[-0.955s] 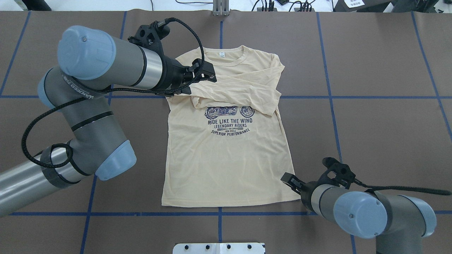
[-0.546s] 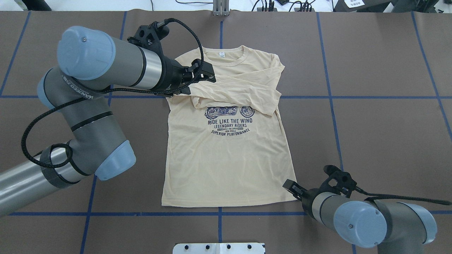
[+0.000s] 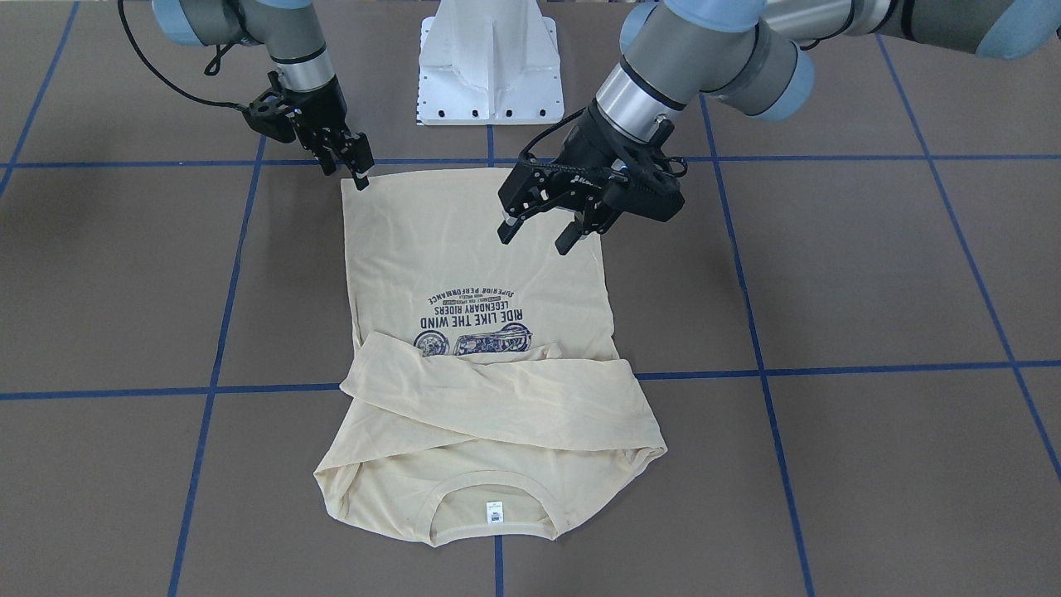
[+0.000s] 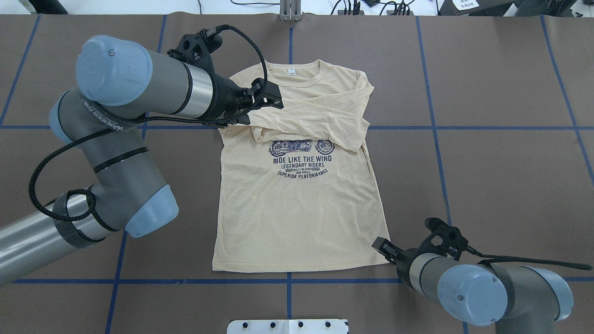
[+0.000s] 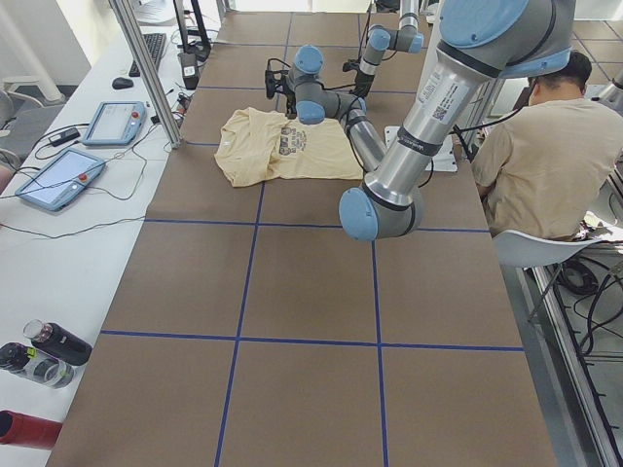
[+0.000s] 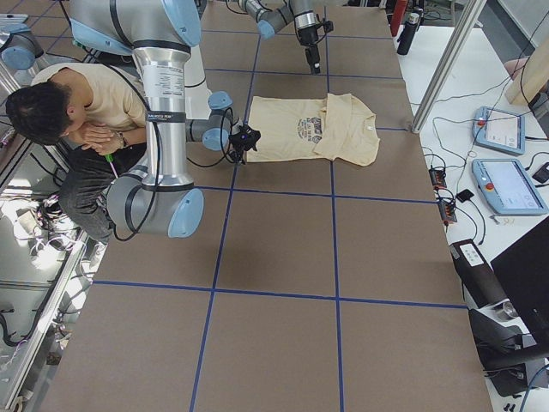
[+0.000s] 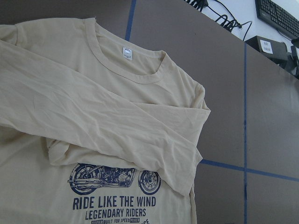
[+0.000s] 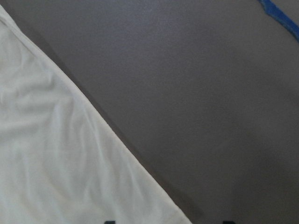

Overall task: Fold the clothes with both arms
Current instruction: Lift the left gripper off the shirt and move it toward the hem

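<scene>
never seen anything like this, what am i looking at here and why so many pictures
This is a robot with two arms at a table, a left arm and a right arm, each ending in a two-finger gripper. Several cameras caught one moment: one above the table, one facing the robot, one at each table end, one on each wrist. A cream long-sleeved T-shirt lies flat on the brown table, print up, sleeves folded across the chest. The left gripper hangs open above the shirt, holding nothing. The right gripper sits low at a hem corner, jaws seemingly apart, nothing gripped yet.
</scene>
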Controlling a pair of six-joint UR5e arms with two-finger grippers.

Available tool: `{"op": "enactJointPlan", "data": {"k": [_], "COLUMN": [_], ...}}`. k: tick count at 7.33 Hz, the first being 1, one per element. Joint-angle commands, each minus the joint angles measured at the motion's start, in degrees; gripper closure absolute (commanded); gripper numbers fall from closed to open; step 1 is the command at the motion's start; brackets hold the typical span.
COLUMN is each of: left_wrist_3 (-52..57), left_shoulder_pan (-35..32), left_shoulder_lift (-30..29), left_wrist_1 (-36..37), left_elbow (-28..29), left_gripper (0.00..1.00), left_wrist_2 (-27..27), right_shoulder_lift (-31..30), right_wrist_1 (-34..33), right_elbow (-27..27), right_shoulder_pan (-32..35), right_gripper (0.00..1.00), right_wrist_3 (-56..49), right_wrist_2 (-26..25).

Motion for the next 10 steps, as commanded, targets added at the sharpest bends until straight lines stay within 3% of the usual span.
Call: {"op": "enactJointPlan", "data": {"k": [1,6,7,9,10], "left_wrist_3": [0.03,0.03,0.03,0.03,0.03], "left_shoulder_pan": [0.10,0.19,0.19,0.19,0.19], "left_shoulder_lift": [0.02,0.02,0.10,0.10,0.10], "left_wrist_1": [-0.07,-0.42,-0.42,-0.42,-0.42], "left_elbow": [0.59,0.86,0.94,0.94,0.94], "left_gripper": [0.12,0.12,0.12,0.12,0.12], "left_wrist_2": [0.02,-0.07,-0.16,-0.25,-0.25], "right_shoulder_lift": [-0.03,0.06,0.06,-0.03,-0.03], "right_wrist_1": [-0.17,-0.34,-0.34,-0.34,-0.34], "right_elbow": [-0.19,-0.80,-0.72,-0.72,-0.63], "right_shoulder_pan": [-0.03,-0.12,-0.12,-0.12,-0.12], "right_gripper": [0.18,0.27,0.35,0.65,0.66], "right_wrist_3": [-0.07,-0.25,-0.25,-0.16,-0.16], "right_wrist_2": [0.31,0.40,0.40,0.40,0.40]}}
